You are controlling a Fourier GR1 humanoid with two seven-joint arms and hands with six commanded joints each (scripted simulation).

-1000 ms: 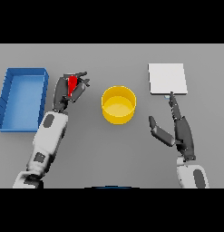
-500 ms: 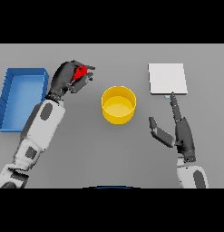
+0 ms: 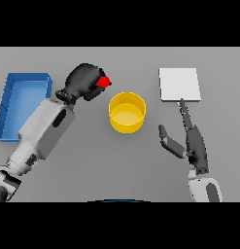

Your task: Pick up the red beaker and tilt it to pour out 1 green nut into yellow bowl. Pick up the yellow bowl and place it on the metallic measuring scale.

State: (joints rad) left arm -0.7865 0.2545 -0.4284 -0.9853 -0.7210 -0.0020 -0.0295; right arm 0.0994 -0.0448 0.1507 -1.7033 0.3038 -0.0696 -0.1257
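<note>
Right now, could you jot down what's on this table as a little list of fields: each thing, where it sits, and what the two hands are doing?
left hand: curled round the red beaker, held beside the bowl
red beaker: mostly hidden in the left hand, only its end showing toward the bowl
yellow bowl: mid-table, upright, untouched
green nut: none visible
measuring scale: flat square plate, far right, nothing on it
blue bin: far left
right hand: open, fingers straight, resting below the scale
</note>
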